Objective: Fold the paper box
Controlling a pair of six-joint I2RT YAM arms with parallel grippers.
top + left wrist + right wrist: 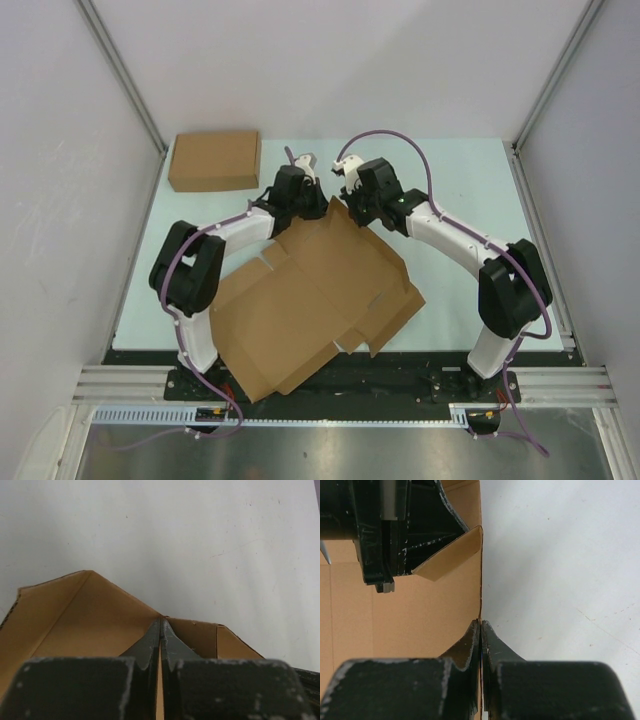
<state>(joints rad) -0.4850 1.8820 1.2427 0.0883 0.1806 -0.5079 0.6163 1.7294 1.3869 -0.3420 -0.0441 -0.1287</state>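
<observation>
1 paper box (pixel 310 300), 1 assembled box (pixel 215 160), 2 claws (pixel 160 623) (pixel 480 624)

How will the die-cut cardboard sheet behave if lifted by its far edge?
Probably light: the paper box is one thin sheet. Likely hinges at creases; a flap stands bent beside the left gripper. Might slip: the right gripper pinches only its edge.

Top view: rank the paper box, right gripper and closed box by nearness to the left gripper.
1. paper box: its far edge is pinched in the left gripper.
2. right gripper: just to the right, on the same edge.
3. closed box: off at the far left.
</observation>
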